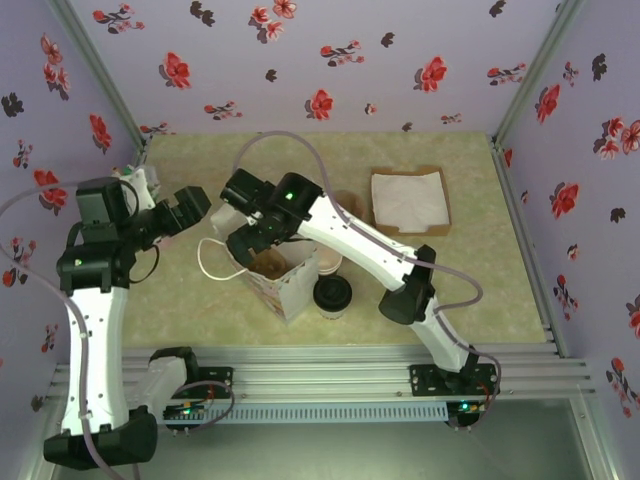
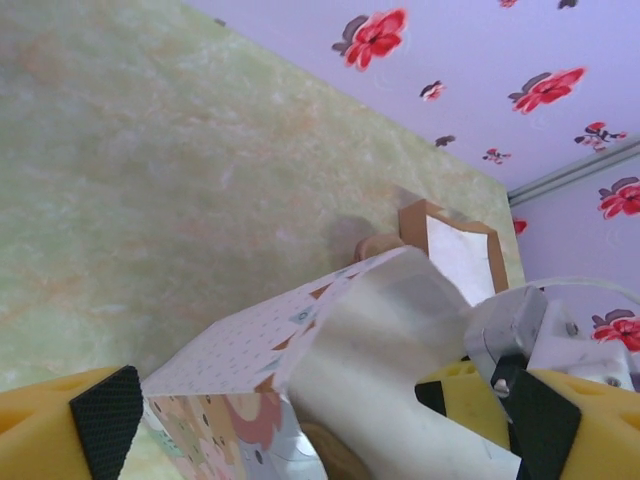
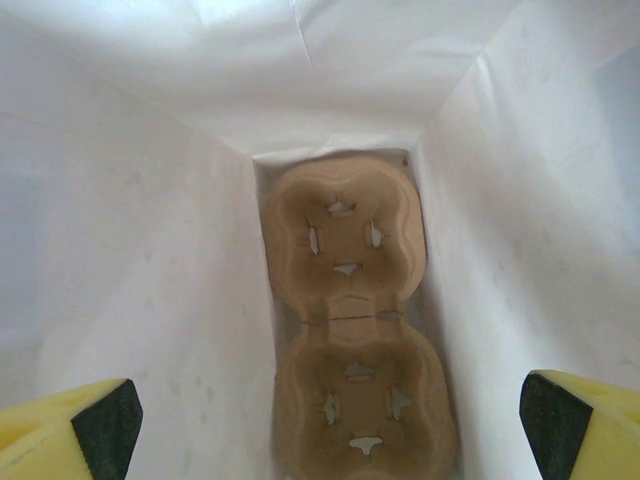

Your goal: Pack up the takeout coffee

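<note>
The takeout coffee (image 1: 332,294), a white cup under a round black lid, stands on the table just right of the patterned paper bag (image 1: 285,282). My right gripper (image 1: 252,240) hangs open over the bag's mouth. In the right wrist view, the right gripper (image 3: 330,425) looks down between the white inner walls at a brown two-cup cardboard carrier (image 3: 350,320) lying empty on the bag's bottom. My left gripper (image 1: 193,205) is open at the bag's left. In the left wrist view, the left gripper (image 2: 320,420) is open clear of the bag, facing it.
A second cup with no lid (image 1: 331,263) stands behind the coffee against the bag. A brown tray of white napkins (image 1: 408,200) sits at the back right. A small white object (image 1: 137,182) is by the left wall. The bag's white handle (image 1: 208,262) loops out leftward.
</note>
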Motion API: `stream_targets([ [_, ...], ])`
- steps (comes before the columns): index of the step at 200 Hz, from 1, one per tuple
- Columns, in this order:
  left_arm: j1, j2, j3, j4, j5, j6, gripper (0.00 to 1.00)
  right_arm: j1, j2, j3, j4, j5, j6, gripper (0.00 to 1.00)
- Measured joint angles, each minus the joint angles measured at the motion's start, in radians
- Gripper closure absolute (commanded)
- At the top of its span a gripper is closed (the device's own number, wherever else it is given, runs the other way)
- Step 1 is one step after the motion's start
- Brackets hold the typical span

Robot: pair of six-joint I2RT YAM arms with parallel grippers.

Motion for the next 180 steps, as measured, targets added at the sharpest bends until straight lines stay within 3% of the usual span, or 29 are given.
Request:
stream_targets([
  [98, 0.0, -0.079, 0.096, -0.024, 0.006, -0.016, 0.01, 0.0, -0.209, -0.082, 0.106, -0.044, 0.0, 0.01],
  [180, 0.0, -0.161, 0.102, -0.027, 0.034, -0.028, 0.01, 0.002, -0.506, -0.415, 0.271, -0.072, 0.003, 0.01],
])
